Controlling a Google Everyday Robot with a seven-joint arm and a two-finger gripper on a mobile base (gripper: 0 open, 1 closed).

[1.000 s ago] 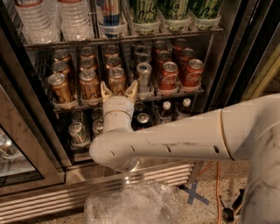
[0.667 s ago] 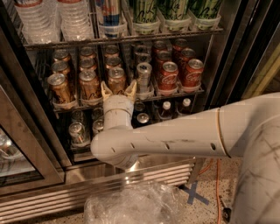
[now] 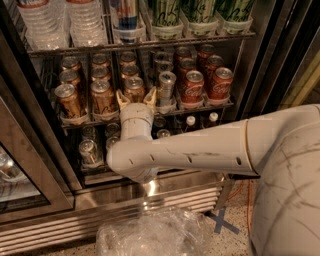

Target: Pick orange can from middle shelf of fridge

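Note:
The fridge stands open in front of me. Its middle shelf holds lanes of orange cans on the left, a lane of slim silver cans and red Coca-Cola cans on the right. My gripper reaches in at the shelf's front edge. Its two pale fingers are spread on either side of the front orange can of the third lane. That can stands upright on the rack. I cannot tell if the fingers touch it. More orange cans stand in the lanes to its left.
The rack above holds water bottles and green cans. The rack below holds cans and small bottles. A glass door hangs open at left. A crumpled clear plastic bag lies on the floor.
The gripper has shifted slightly right and a little deeper, so its fingers now straddle the front orange can more evenly. The cans have not moved.

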